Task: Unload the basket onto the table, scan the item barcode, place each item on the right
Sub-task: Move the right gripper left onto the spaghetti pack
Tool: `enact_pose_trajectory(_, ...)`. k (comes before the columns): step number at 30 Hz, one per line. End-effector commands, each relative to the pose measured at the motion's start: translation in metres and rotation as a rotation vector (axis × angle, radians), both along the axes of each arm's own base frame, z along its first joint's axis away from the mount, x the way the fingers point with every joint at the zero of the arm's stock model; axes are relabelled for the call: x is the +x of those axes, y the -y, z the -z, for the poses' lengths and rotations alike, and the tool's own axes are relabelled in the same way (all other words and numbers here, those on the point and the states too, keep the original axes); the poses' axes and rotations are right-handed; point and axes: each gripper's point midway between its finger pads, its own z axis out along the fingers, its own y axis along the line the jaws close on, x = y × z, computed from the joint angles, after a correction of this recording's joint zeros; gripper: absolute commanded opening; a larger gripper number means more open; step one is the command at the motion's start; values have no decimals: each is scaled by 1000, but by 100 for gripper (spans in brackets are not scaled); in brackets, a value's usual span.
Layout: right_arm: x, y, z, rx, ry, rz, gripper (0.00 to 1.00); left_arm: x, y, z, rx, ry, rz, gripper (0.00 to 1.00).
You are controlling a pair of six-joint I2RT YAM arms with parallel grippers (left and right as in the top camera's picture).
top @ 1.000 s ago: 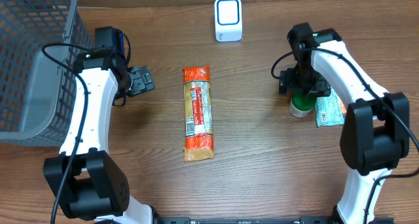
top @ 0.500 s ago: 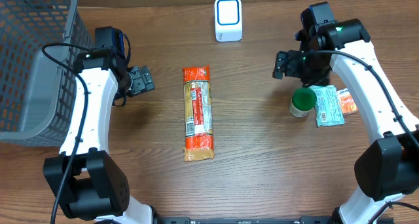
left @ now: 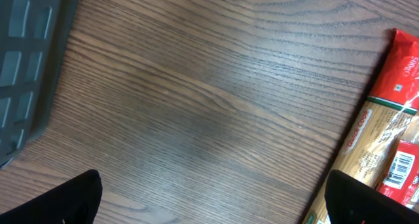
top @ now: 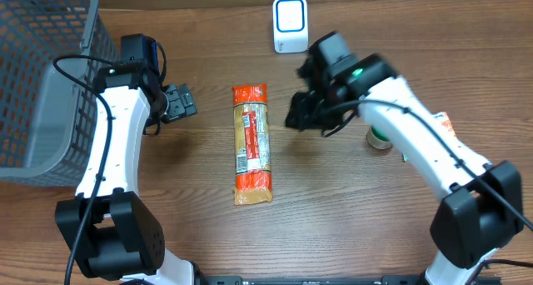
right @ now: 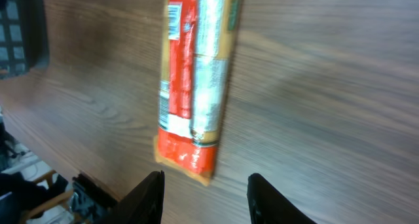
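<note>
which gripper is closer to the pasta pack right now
Right. The right gripper is just off the right edge of the pasta pack, near its top half. The left gripper sits on the other side of the pack, with a wider gap between.

Wooden table (top: pixel 333 210) bears pasta packet (top: pixel 251 143), white scanner (top: pixel 291 24), grey basket (top: pixel 42 77), green-capped jar (top: pixel 379 139)
</note>
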Motion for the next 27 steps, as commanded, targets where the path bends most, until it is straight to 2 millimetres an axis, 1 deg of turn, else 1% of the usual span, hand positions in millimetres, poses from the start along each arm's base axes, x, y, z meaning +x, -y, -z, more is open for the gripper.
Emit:
enact_pose_trajectory(1, -19, -16, 20, -16, -43, 47, 45, 1, -5, -5, 16, 11, 11, 100)
enact_pose_trajectory(5, -34, -42, 46, 16, -10, 4, 45, 2, -5, -5, 16, 11, 11, 100)
enact_pose_trajectory(7, -37, -54, 58, 34, 40, -19, 45, 1, -5, -5, 16, 11, 11, 100)
enact_pose_trajectory(10, -34, -63, 72, 29, 124, 7, 45, 1, -5, -5, 16, 11, 11, 100)
enact_pose_trajectory(13, -30, -64, 83, -15, 199, 48, 44, 2, -5, -5, 16, 11, 11, 100)
enact_pose_trajectory(16, -27, -62, 85, -74, 268, 65, 45, 1, -5, -5, 16, 11, 11, 100)
enact_pose_trajectory(20, -20, -74, 79, -76, 369, 42, 45, 1, -5, -5, 15, 11, 12, 100)
enact_pose_trajectory(23, -22, -84, 79, -51, 386, 30, 45, 2, -5, -5, 16, 11, 11, 100)
enact_pose_trajectory(27, -25, -84, 82, -60, 377, 24, 45, 1, -5, -5, 16, 11, 11, 100)
